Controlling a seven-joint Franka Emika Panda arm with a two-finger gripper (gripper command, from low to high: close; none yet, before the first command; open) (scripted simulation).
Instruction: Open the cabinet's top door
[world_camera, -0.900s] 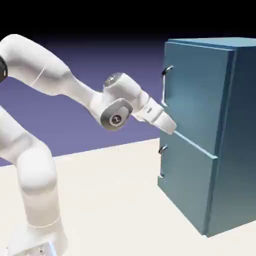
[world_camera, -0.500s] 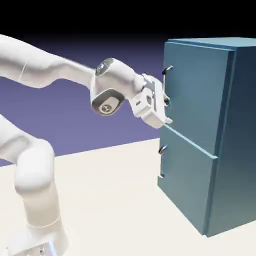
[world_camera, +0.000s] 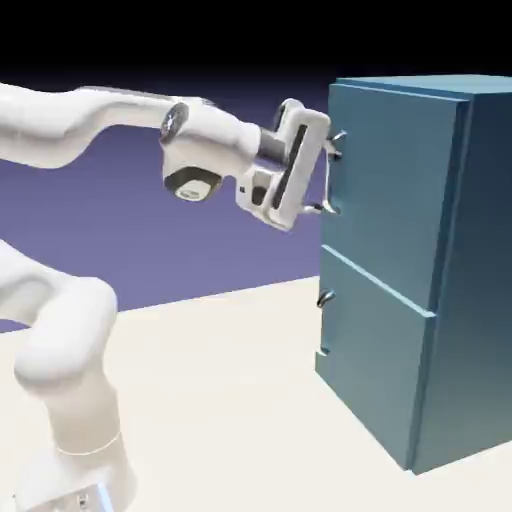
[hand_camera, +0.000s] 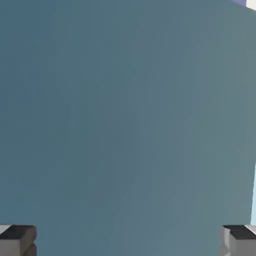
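- The pale worktop (world_camera: 210, 400) spreads under everything I can see standing here.
- On it, at the exterior view's right, stands the cabinet (world_camera: 480, 270), tall, boxy and teal-blue, upright, with two doors one above the other.
- The white arm (world_camera: 70, 330) rises from the exterior view's left and bends over toward the cabinet's upper half.
- The top door (world_camera: 395, 190), the taller panel, sits closed against the cabinet's front; its flat teal face nearly fills the hand view.
- Below it, the shorter lower door (world_camera: 370, 360) is closed too.
- The arm's white end housing (world_camera: 300, 165) tilts in the air just beside the top door's handle side.
- The top door's curved silver handle (world_camera: 328, 185) runs upright near the edge on the exterior view's left.
- The lower door's smaller handle (world_camera: 323, 325) is well below the housing.
- The fingers (hand_camera: 17, 242) stand wide apart, one near the upper end of the top handle, the other near its lower end; I can't tell whether they touch it.
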